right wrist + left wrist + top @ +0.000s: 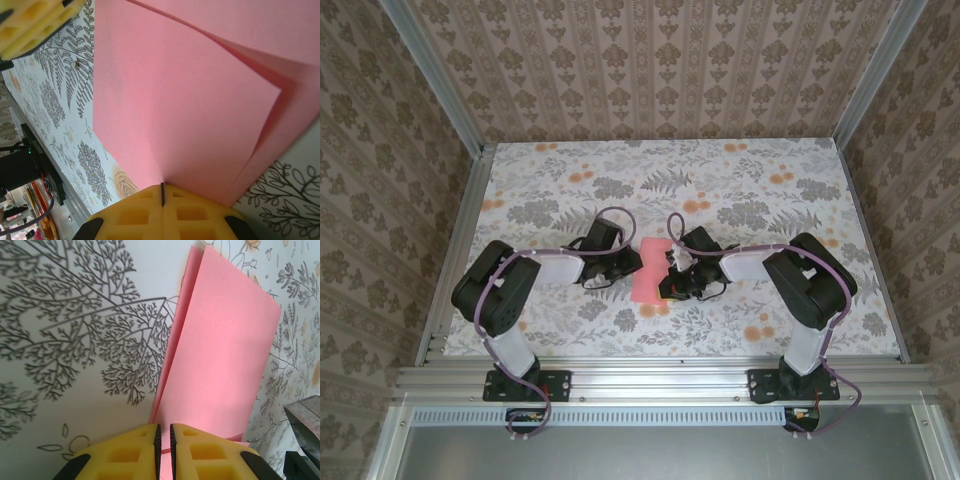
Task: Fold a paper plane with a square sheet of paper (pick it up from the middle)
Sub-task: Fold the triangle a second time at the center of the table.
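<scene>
One square sheet of paper (651, 270), salmon-pink and folded double, sits mid-tabletop (720, 180) between two arms seen from above; at the left wrist, the left fingers (125, 455) are slightly open at its edge, a thin slit between them; at the right wrist, the right fingers (135, 215) clamp tight on its near edge

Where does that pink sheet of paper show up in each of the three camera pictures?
Top external: salmon-pink folded paper sheet near the centre.
Left wrist: sheet right of centre, above the left pincer.
Right wrist: sheet from centre to upper right.
Shared landmark: grey fern-print tablecloth.
</scene>
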Controlling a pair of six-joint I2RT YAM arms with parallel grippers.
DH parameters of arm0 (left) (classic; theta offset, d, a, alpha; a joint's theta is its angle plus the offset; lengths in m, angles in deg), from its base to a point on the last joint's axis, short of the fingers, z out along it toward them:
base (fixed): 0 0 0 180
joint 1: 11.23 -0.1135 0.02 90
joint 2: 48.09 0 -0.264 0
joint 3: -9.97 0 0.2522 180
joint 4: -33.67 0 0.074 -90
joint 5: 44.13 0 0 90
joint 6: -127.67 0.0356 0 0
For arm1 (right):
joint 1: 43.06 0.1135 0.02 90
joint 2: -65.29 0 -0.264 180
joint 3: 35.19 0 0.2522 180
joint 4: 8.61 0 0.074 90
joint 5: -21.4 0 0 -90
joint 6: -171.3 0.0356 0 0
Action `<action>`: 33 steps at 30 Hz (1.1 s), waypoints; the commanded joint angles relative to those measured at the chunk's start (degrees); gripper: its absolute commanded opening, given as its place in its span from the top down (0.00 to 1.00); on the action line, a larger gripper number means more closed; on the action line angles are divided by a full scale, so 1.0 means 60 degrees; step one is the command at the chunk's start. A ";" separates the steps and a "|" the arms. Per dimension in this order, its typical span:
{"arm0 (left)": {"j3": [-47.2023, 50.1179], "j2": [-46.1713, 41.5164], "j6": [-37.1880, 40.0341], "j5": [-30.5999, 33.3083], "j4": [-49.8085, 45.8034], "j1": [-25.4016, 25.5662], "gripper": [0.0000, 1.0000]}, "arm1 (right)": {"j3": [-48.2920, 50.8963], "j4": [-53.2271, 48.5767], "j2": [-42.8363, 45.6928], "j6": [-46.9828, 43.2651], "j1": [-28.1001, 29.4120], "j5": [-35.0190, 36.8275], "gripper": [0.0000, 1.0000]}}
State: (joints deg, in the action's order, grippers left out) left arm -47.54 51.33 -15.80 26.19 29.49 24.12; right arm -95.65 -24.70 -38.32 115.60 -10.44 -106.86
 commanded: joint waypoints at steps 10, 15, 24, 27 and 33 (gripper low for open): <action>-0.0343 -0.0115 0.0739 -0.0264 -0.0283 -0.0575 0.82 | 0.0357 -0.0958 -0.0605 -0.0064 -0.0064 0.1019 0.99; -0.0597 -0.0734 0.0915 -0.0428 -0.0806 -0.0203 0.82 | 0.0327 -0.0946 -0.0587 -0.0048 -0.0061 0.1043 0.99; -0.0352 -0.0384 0.0110 -0.0403 -0.0197 0.0785 0.84 | 0.0255 -0.0943 -0.0598 -0.0032 -0.0076 0.1051 0.99; -0.0296 -0.0048 0.0006 -0.0441 0.0122 0.0786 0.84 | 0.0223 -0.0994 -0.0596 -0.0048 -0.0076 0.1037 0.99; -0.0182 0.0406 0.0195 -0.0397 0.0406 0.0530 0.85 | 0.0226 -0.1071 -0.0603 -0.0107 -0.0076 0.1058 0.99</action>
State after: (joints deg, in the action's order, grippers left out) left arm -50.03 52.69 -14.38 24.03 29.91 28.34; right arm -95.74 -24.83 -38.34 115.60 -10.55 -106.95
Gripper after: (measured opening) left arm 0.150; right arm 0.056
